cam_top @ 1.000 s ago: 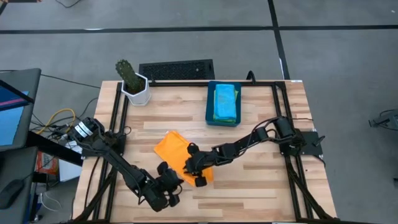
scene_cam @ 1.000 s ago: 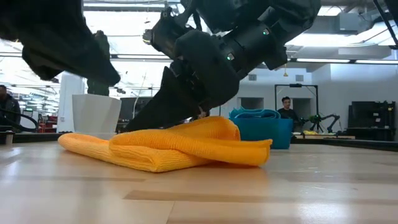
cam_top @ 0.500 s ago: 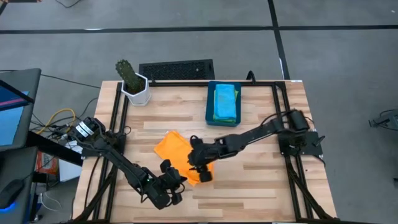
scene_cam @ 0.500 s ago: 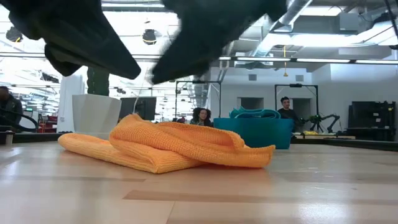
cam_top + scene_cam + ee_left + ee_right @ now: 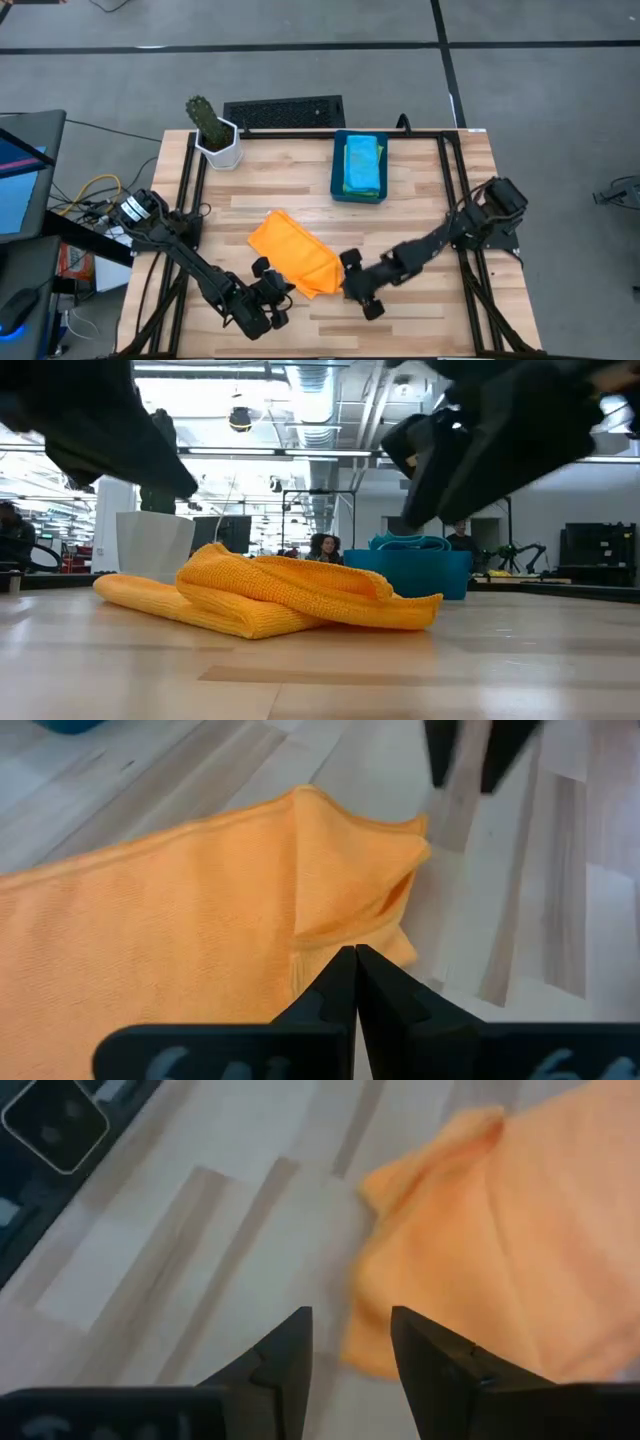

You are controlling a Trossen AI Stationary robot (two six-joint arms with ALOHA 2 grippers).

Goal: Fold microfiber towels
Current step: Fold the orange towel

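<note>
An orange towel [image 5: 293, 258] lies folded over on the wooden table [image 5: 420, 215], several layers resting on each other, and shows as a low heap in the low view [image 5: 270, 595]. My left gripper [image 5: 280, 286] is shut at the towel's near left edge; in its wrist view [image 5: 355, 960] the tips stand over the towel's corner [image 5: 350, 890]. My right gripper [image 5: 347, 285] is open and empty just to the right of the towel; its wrist view [image 5: 350, 1350] shows bare wood between the fingers and the towel [image 5: 480, 1230] ahead.
A dark blue bin [image 5: 337, 170] at the back centre holds light blue and green towels [image 5: 360, 162]. A white pot with a cactus [image 5: 215, 140] stands at the back left, and a black keyboard [image 5: 283, 112] lies behind the table. People show in the room beyond [image 5: 460, 535].
My right gripper has left the top of the orange towel, risen, and drawn back toward the table's right and near edges, clear of it. The towel's upper layer has sprung up a little into a hump; the rest has stayed in place.
</note>
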